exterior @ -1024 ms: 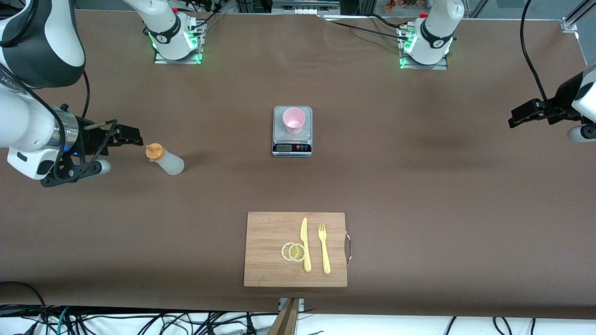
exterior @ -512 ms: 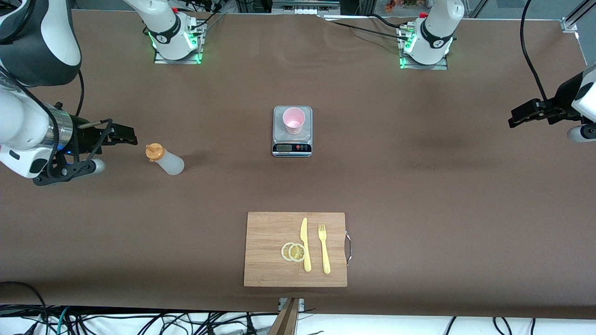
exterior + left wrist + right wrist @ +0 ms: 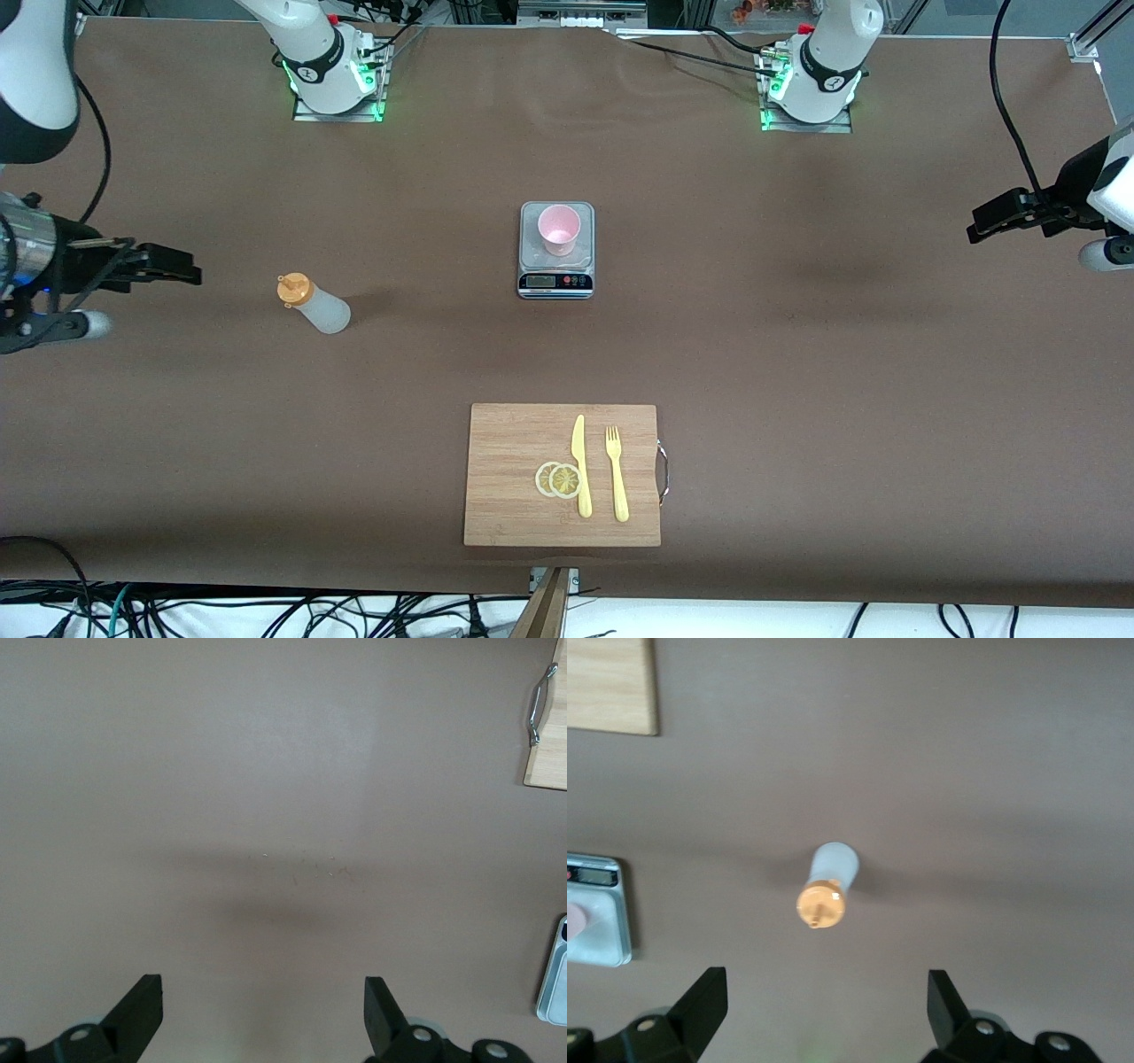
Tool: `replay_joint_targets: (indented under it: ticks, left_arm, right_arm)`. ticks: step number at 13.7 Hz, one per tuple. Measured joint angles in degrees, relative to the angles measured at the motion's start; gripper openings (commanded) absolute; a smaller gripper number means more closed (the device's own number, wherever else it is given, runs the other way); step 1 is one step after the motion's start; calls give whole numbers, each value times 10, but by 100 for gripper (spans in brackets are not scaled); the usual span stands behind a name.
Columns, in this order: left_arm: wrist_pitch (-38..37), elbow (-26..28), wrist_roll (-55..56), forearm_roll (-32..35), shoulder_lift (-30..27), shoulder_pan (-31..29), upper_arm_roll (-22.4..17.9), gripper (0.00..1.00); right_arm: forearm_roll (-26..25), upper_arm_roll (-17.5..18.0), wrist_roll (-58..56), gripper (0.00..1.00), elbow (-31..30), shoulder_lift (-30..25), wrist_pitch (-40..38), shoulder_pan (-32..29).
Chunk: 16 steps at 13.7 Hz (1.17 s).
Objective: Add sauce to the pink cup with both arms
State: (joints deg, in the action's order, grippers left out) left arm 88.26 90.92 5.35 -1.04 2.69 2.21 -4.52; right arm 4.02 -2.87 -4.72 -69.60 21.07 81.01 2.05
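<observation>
The squeeze bottle point(image 3: 824, 886) is seen standing upright on the table, long axis vertical, ahead of the spread, empty fingers point(image 3: 700, 1005) of the right gripper point(image 3: 164, 266), the nearer one, while the left gripper point(image 3: 997, 217) is held released over bare table, well apart from the pink cup point(image 3: 559, 229) on the scale point(image 3: 555, 282)

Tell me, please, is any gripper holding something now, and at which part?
Nothing is held. The right gripper is open over bare table beside the sauce bottle; the left gripper is open at its end of the table.
</observation>
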Motion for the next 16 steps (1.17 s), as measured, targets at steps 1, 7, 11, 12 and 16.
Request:
replay_joint_targets:
  ticks: [1,7,11,12,16]
  left_arm:
    - [-1,0,0,0,0,0,0,100]
    - [-5,0,0,0,0,0,0,100]
    - [-6,0,0,0,0,0,0,100]
    - [-6,0,0,0,0,0,0,100]
    - [-8,0,0,0,-1,0,0,100]
  right_arm:
    - [0,-11,-4,100,0,-1,0,-2]
    - [-9,-33,-9,100,0,-4,-2,-5]
    - [-30,-28,-7,100,0,-15,-6,-9]
    - [-32,-16,-5,100,-2,-22,-11,-17]
    - [-42,19,20,100,-45,-59,-27,-37]
